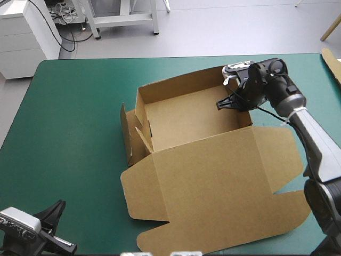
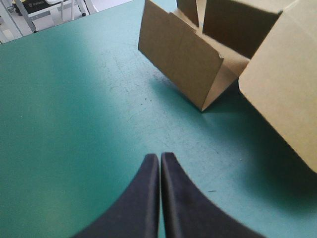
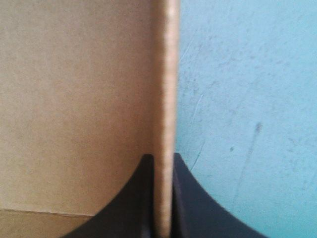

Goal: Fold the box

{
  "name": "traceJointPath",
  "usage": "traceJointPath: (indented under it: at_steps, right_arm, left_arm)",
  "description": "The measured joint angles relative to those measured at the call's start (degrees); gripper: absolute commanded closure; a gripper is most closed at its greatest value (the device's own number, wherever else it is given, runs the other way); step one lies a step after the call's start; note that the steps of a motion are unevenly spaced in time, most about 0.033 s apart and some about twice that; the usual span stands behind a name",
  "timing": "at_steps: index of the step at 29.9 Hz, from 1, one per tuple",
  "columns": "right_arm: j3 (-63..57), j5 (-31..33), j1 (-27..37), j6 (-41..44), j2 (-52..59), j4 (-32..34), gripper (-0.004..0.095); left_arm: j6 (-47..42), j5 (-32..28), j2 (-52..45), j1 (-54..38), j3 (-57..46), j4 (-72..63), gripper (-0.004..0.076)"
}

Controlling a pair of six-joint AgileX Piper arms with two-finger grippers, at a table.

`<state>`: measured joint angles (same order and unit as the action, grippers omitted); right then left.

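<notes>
The brown box stands mid-table as an open tray, its far and left walls raised and its lid lying flat toward the near edge. My right gripper reaches down at the tray's right wall and is shut on the box, the wall's edge pinched between its black fingers. My left gripper rests at the near left corner of the table, shut and holding nothing, its fingers meeting in a point. Ahead of it lie the box's loose left flap and a corner of the lid.
The teal-green cover lies bare left of the box. A strip of more brown board shows at the table's right edge. White furniture stands beyond the far edge.
</notes>
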<state>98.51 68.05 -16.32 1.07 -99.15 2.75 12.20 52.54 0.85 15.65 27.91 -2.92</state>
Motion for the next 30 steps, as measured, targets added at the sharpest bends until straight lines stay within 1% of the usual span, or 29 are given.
traceJointPath:
  at_steps: [11, 13, 15, 16, 19, 21, 23, 30]
  right_arm:
    - [0.77, 1.52, 0.0, -0.2, 15.49, 0.18, 0.0929]
    - [0.77, 1.82, 0.0, -0.27, 17.07, 0.18, 0.0929]
    - [0.77, 2.02, 0.0, -0.27, 18.34, 0.18, 0.0929]
    - [0.77, 2.08, 0.0, -0.27, 18.81, 0.18, 0.0929]
    - [0.77, 2.24, 0.0, -0.45, 19.48, 0.22, 0.0929]
    - [0.77, 2.31, 0.0, -0.59, 19.59, 0.22, 0.0929]
    - [0.77, 2.31, 0.0, -0.64, 19.59, 0.22, 0.0929]
    - [0.77, 2.31, 0.0, -1.07, 19.59, 0.22, 0.0929]
  left_arm:
    - [-0.01, 0.0, 0.0, 0.0, 0.0, 0.0, 0.073]
    - [-0.01, 0.0, 0.0, 0.0, 0.0, 0.0, 0.0713]
    - [-0.01, 0.0, 0.0, 0.0, 0.0, -0.19, 0.0659]
    - [0.13, 0.0, 0.0, 0.0, 0.0, -0.38, 0.0614]
    - [0.85, 0.0, 0.0, 0.0, 0.0, -1.37, 0.0434]
    - [1.04, -0.07, 0.0, 0.0, 0.0, -1.84, 0.0332]
    - [1.04, -0.07, 0.0, 0.0, 0.0, -1.89, 0.0302]
    - [1.04, -0.43, 0.0, 0.0, 0.0, -4.08, 0.0302]
